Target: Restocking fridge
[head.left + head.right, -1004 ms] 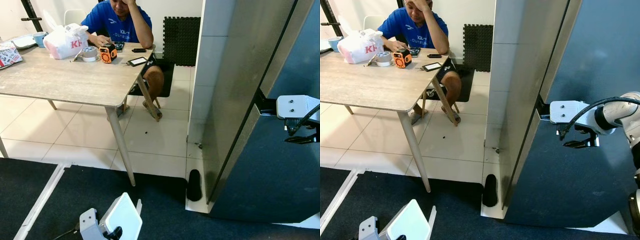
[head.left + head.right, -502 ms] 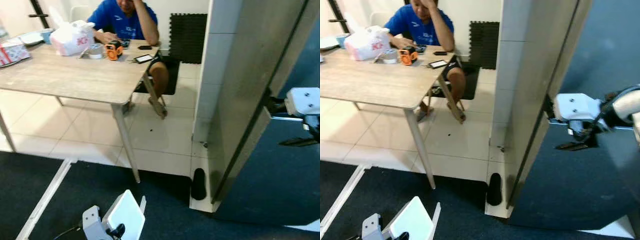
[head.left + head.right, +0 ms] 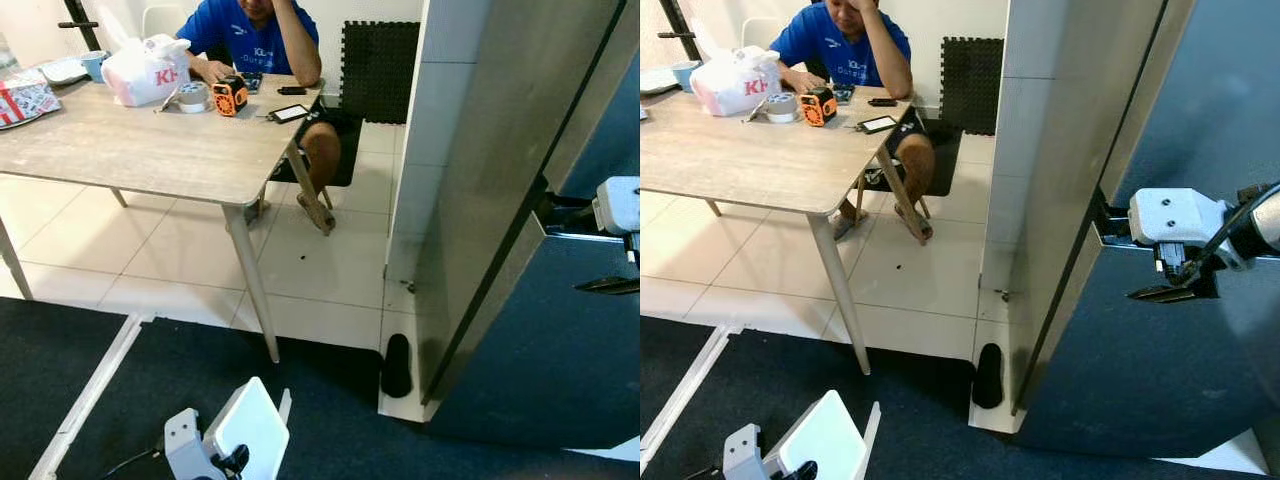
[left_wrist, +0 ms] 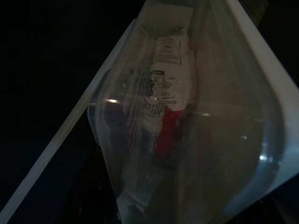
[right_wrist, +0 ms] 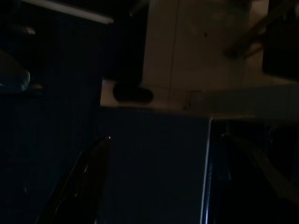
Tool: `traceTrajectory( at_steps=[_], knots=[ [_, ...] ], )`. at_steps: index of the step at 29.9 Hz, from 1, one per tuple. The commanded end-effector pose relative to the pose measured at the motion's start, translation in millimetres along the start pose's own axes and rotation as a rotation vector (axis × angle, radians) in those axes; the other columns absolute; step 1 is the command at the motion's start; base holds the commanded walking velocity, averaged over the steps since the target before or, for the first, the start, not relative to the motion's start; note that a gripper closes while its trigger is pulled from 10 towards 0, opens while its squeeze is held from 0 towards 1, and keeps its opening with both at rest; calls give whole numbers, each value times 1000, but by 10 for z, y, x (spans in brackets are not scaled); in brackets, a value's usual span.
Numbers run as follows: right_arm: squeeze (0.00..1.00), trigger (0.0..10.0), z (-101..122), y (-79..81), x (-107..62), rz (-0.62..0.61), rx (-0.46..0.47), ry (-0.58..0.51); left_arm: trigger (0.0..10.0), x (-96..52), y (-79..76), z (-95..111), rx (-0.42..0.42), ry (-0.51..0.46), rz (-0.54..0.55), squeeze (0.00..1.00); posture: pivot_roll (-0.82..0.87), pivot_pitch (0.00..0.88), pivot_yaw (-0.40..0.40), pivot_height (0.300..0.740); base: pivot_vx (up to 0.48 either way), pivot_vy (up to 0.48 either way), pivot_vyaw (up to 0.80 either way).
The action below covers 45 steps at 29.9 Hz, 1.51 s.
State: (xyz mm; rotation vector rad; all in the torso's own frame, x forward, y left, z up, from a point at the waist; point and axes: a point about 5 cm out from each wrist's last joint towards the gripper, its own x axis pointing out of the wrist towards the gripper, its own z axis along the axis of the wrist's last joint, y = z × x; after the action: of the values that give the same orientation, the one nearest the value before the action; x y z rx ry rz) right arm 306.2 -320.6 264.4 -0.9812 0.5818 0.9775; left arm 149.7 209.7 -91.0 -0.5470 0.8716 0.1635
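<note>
The fridge door [image 3: 1160, 360], a tall dark blue panel, is seen standing upright with its long axis vertical, its edge set against a grey side panel [image 3: 1090, 130] that leans back into the scene. The right gripper [image 3: 1110, 228] is held at that edge, about halfway up the door, one black finger [image 3: 1170, 293] lying over the blue face and the other reaching toward the seam; in the right wrist view the two fingers are seen spread apart, with the door's edge between them. Low at the left, a clear container [image 3: 245, 430] with white edges is carried by the left gripper [image 3: 232, 462], and a pale packet with red print [image 4: 163, 88] is seen inside it; whether that gripper's fingers are closed cannot be told. A black object [image 3: 987, 375] lies on the floor by the fridge's foot. Further left, a wooden tabletop [image 3: 130, 150] carries a plastic bag [image 3: 150, 70], and a person [image 3: 262, 35] is seated behind it.
</note>
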Motion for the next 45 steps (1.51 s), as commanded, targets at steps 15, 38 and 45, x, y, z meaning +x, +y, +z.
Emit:
traceTrajectory(
  at_steps=[15,38,45],
  knots=[
    [0,10000,-505,36,-75,-124,112,333,10000,-5,-33,-113,-7,45,-16,0,-86,0,-3,740,0,0,0],
    [0,10000,-700,225,-552,-67,212,440,10000,-5,-24,-103,-12,44,-10,0,-105,0,-5,740,0,0,0],
    [0,10000,-929,371,-573,-91,331,448,10000,-5,-20,-96,-13,43,-10,0,-101,0,-3,740,0,0,0]
  ],
)
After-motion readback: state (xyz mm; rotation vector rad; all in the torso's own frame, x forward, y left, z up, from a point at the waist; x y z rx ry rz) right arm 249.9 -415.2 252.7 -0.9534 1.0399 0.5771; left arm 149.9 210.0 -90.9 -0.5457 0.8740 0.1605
